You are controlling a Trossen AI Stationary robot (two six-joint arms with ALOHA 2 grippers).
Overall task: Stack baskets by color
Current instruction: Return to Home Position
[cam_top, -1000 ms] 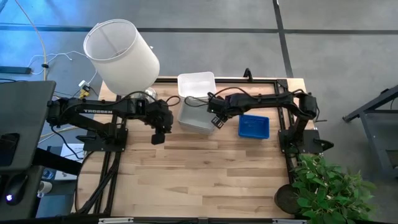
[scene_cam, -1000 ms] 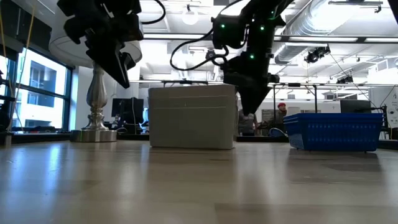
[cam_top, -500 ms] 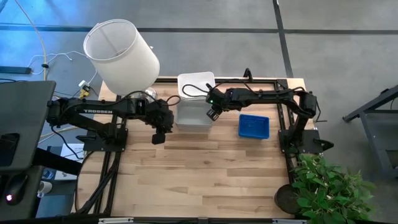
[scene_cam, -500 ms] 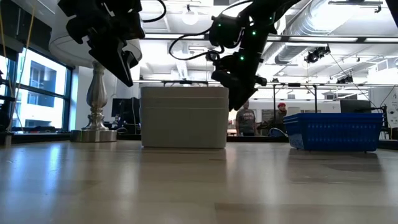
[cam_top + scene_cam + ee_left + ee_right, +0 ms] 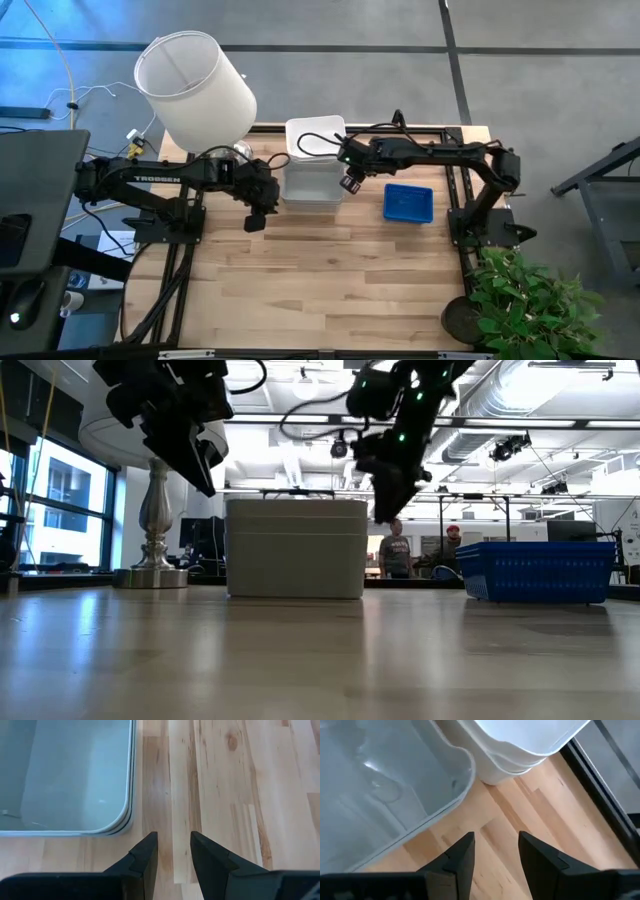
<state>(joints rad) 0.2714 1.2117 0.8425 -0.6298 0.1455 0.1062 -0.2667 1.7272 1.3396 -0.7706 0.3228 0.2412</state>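
High view shows the grey basket stack [image 5: 312, 182] on the table [image 5: 330, 290]. The white basket stack [image 5: 316, 136] sits just behind the grey stack, and the blue baskets [image 5: 408, 203] lie apart from it on the right arm's side. The left gripper [image 5: 256, 215] hovers just off the grey stack's near corner, its fingers [image 5: 145, 852] slightly parted and empty. The right gripper [image 5: 350, 183] hangs over the grey stack's opposite edge, its fingers [image 5: 460, 855] also parted and holding nothing.
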